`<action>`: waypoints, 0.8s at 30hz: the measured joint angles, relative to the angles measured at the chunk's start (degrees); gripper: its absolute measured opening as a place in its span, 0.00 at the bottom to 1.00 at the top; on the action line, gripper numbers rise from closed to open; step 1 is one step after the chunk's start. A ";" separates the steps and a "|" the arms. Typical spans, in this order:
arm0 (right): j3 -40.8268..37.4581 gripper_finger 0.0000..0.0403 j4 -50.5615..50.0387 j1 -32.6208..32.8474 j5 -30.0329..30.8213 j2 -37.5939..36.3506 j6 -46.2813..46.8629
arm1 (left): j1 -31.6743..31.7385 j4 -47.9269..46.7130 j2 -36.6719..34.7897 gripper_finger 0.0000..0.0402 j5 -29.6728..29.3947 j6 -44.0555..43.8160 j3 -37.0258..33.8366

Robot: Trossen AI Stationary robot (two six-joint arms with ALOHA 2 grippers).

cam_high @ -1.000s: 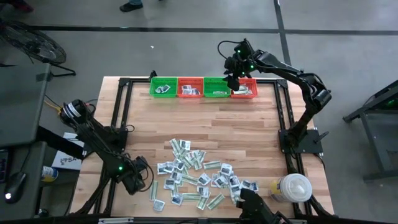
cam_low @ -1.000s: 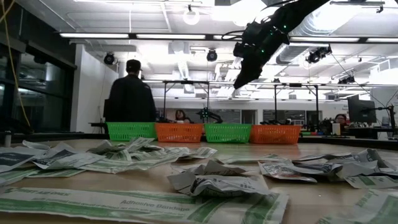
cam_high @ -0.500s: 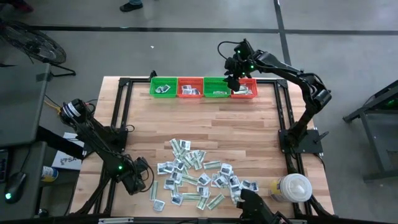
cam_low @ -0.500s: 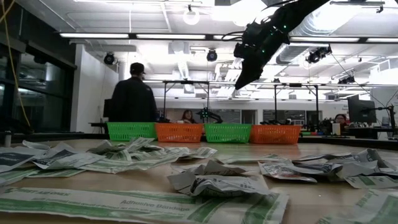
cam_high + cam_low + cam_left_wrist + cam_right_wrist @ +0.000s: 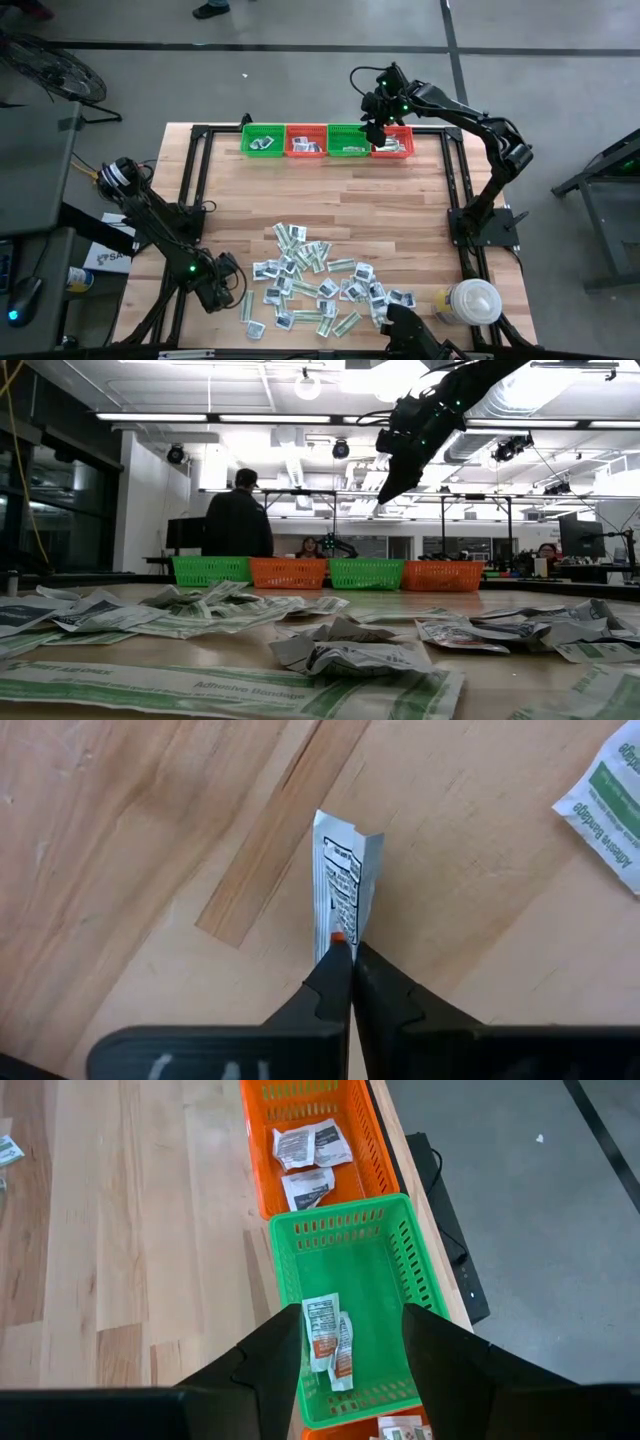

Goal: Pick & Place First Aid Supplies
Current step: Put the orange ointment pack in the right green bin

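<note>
- Left wrist view shows the left gripper (image 5: 343, 952) pinched shut on the end of a white packet (image 5: 343, 880) at the tabletop (image 5: 120, 830), near the pile's left edge
- Risk, as I judge it: such a thin edge-hold could let the packet slip or twist on the lift
- Right gripper (image 5: 350, 1342) hovers with fingers apart above a green basket (image 5: 420, 1270) holding two packets
- Since the earlier frame only the left fingers have closed; both arms sit unchanged, while a person (image 5: 238, 518) behind the baskets has walked rightward
</note>
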 joint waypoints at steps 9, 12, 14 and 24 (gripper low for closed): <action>0.00 0.42 -0.13 0.00 0.00 0.00 0.00 | 0.04 -2.76 -7.96 0.00 -10.56 -0.57 -0.15; -0.02 0.42 -0.16 0.00 -0.07 0.00 0.00 | 0.49 -4.08 -11.14 0.00 -15.88 -0.61 -0.15; -0.02 0.42 -0.32 0.00 -0.56 0.00 0.00 | 1.42 -4.37 -12.89 0.00 -18.75 -0.09 -0.11; -0.01 0.42 -0.35 0.15 -16.12 0.00 0.02 | 12.93 -4.18 -20.06 0.00 -42.75 11.88 -0.02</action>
